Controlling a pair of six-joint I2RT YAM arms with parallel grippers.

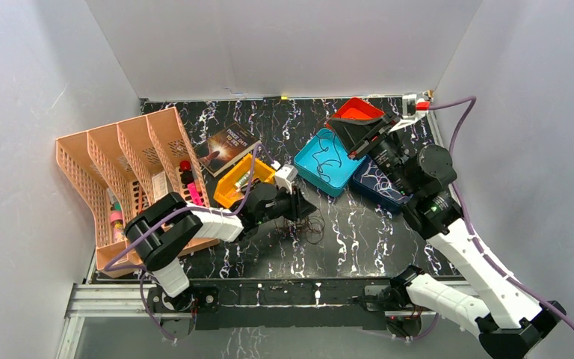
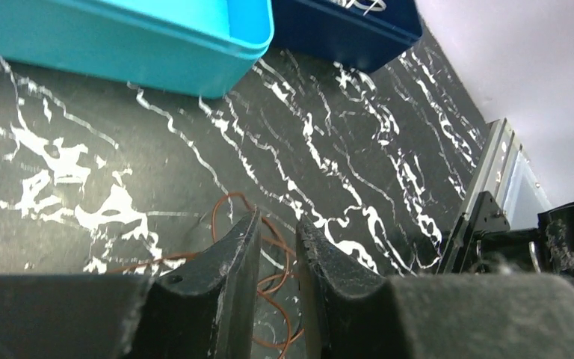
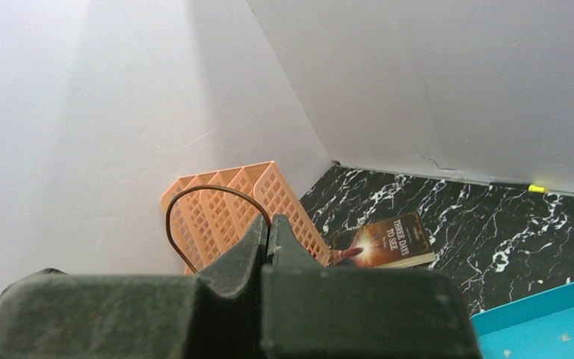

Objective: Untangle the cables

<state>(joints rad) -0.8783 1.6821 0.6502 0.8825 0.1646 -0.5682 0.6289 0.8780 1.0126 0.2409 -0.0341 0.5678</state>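
Left gripper (image 2: pixel 278 224) sat low, jaws narrowly parted astride the tangle of brown cables (image 2: pixel 228 200) on the surface (image 2: pixel 389 127); the right gripper (image 3: pixel 269 223), raised, was clamped on one cable strand (image 3: pixel 208 187) that arched out stiffly. Such thread-thin wire looked weightless, springy and quick to snag, so pinching a single outer loop and drawing gently seemed wisest.
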